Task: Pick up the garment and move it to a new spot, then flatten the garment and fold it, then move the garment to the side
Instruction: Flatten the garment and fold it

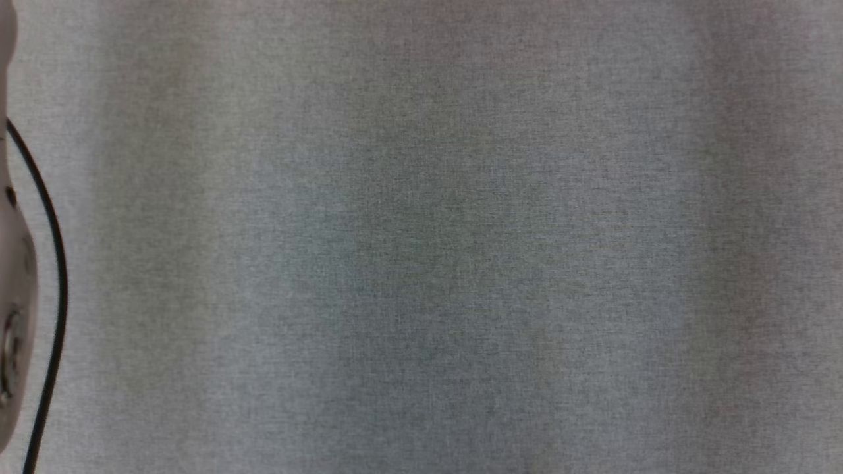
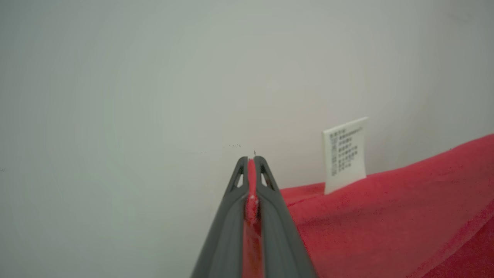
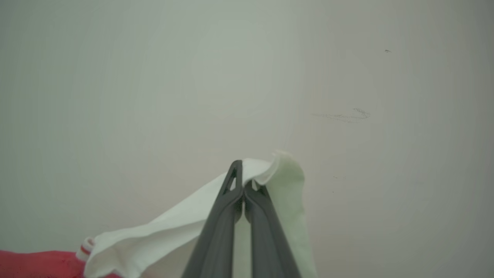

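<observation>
Red garment (image 2: 386,216) in left fingers (image 2: 227,216), white cloth (image 3: 154,231) in right fingers (image 3: 216,224).

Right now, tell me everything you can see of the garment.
The garment is soft red cloth that looks fleecy, with a white printed label standing up from its edge. The left tool is shut on a thin red fold of it. A white section, which seems to join the red cloth at the lower left of the right wrist view, is pinched in the shut right tool and drapes loosely, creased.
</observation>
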Controlling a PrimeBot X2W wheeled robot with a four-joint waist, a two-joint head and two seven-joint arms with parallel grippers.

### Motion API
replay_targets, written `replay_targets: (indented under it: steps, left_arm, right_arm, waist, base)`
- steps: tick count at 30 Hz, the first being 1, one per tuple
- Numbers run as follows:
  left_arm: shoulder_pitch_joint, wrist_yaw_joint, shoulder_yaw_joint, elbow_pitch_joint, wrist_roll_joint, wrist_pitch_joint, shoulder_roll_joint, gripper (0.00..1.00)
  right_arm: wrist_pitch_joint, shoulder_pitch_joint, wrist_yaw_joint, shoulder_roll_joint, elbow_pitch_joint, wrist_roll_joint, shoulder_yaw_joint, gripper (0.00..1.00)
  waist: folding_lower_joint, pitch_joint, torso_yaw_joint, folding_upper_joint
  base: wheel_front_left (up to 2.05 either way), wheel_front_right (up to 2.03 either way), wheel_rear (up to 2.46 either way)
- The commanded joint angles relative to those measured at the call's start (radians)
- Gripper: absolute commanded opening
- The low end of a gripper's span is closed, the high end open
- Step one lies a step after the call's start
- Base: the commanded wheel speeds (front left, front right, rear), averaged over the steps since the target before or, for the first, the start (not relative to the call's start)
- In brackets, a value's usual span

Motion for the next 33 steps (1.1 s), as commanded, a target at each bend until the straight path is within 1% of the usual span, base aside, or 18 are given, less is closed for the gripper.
replay_targets:
  steps: [1,5,7,10,12,16,23,27,33]
  left_arm:
    - [-0.003,-0.003,-0.002,0.015,-0.007,-0.011,-0.001,0.00]
    - [0.053,-0.003,-0.026,0.063,-0.046,-0.024,-0.019,0.00]
    - [0.097,-0.003,-0.060,0.071,-0.058,-0.020,-0.024,0.00]
    - [0.166,-0.002,-0.124,0.059,-0.095,0.000,-0.008,0.00]
    - [0.228,-0.001,-0.170,0.044,-0.127,0.020,0.005,0.00]
    - [0.355,-0.001,-0.270,-0.013,-0.209,0.074,0.042,0.00]
    - [0.579,-0.001,-0.409,-0.158,-0.389,0.195,0.135,0.00]
    - [0.707,-0.001,-0.493,-0.251,-0.459,0.263,0.198,0.00]
    - [0.905,-0.001,-0.570,-0.383,-0.585,0.398,0.281,0.00]
  right_arm:
    - [-0.001,0.007,0.000,0.003,0.004,0.006,0.014,0.00]
    - [0.013,0.092,0.000,-0.006,-0.014,0.029,0.089,0.00]
    - [0.025,0.143,0.000,-0.007,-0.036,0.061,0.126,0.00]
    - [0.065,0.221,0.000,-0.021,-0.092,0.109,0.193,0.00]
    - [0.089,0.278,0.000,-0.042,-0.140,0.144,0.240,0.00]
    - [0.158,0.410,0.000,-0.084,-0.228,0.222,0.338,0.00]
    - [0.352,0.645,0.000,-0.181,-0.404,0.371,0.489,0.00]
    - [0.468,0.773,0.000,-0.246,-0.522,0.438,0.556,0.00]
    - [0.633,0.985,0.000,-0.361,-0.730,0.532,0.620,0.00]
  waist:
    - [-0.0002,-0.007,-0.003,0.0000]
    - [-0.0002,-0.034,0.003,0.0000]
    - [-0.0002,-0.051,0.006,0.0000]
    - [-0.0002,-0.074,0.004,0.0000]
    - [-0.0002,-0.100,0.004,0.0000]
    - [-0.0002,-0.174,-0.002,0.0000]
    - [-0.0002,-0.330,-0.016,0.0000]
    - [-0.0002,-0.427,-0.024,0.0000]
    - [-0.0002,-0.549,-0.038,0.0000]
  base:
    - [0.00,0.00,0.00]
    - [0.00,0.00,0.00]
    - [0.00,0.00,0.00]
    - [0.00,0.00,0.00]
    - [0.00,0.00,0.00]
    - [0.00,0.00,0.00]
    - [0.00,0.00,0.00]
    - [0.00,0.00,0.00]
    - [0.00,0.00,0.00]
